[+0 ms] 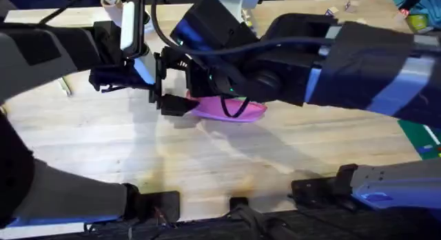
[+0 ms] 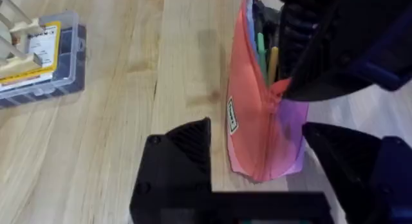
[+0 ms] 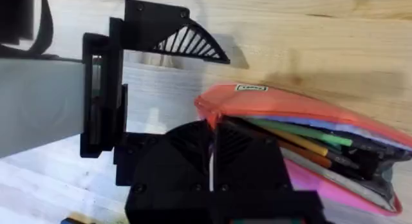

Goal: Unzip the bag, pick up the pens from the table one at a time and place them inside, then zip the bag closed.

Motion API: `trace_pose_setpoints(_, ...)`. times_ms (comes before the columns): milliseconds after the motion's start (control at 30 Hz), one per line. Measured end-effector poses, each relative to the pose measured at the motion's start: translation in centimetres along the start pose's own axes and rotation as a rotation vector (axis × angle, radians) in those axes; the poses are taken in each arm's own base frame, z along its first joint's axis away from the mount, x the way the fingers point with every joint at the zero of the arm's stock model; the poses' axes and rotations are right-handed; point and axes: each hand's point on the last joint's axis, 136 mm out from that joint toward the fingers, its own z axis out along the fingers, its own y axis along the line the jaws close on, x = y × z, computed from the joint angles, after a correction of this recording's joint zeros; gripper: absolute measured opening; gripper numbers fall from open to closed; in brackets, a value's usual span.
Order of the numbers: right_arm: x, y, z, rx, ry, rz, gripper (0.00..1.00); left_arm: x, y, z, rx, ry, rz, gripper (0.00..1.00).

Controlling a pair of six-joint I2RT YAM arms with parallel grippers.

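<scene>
A pink bag (image 1: pixel 231 109) is held up over mid-table (image 1: pixel 207 157), open, pens (image 3: pixel 302 135) already inside. The right gripper (image 3: pixel 211 161), fingers together, pinches its open end; the left gripper (image 2: pixel 257 159), fingers apart, straddles the same end. Closing the zip seems next, needing a steady pull along it

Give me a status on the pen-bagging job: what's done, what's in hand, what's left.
Done: the pink pouch is unzipped, and pens already lie inside its open mouth. In hand: the right gripper is closed at the pouch's opening, apparently at the zipper end, while the left gripper straddles the pouch's end, open. Left: zipping it closed. A green pen-like stick lies at the table's left edge, possibly still to bag.
</scene>
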Motion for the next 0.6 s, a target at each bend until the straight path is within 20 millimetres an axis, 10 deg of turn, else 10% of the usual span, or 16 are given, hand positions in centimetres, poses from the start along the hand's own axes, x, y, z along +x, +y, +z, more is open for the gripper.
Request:
trace_pose_setpoints(167,0.00,0.00,0.00,0.000,0.000,0.000,0.031,0.53,-0.06,0.23,0.009,0.005,-0.036,0.668)
trace_pose_setpoints(300,-0.05,-0.03,0.01,0.001,-0.001,0.001,0.031,0.65,-0.16,0.49,0.017,0.012,-0.038,0.048)
trace_pose_setpoints(600,-0.09,-0.98,0.13,0.027,0.012,-0.064,0.031,0.80,-0.17,0.48,0.017,0.021,-0.039,0.043)
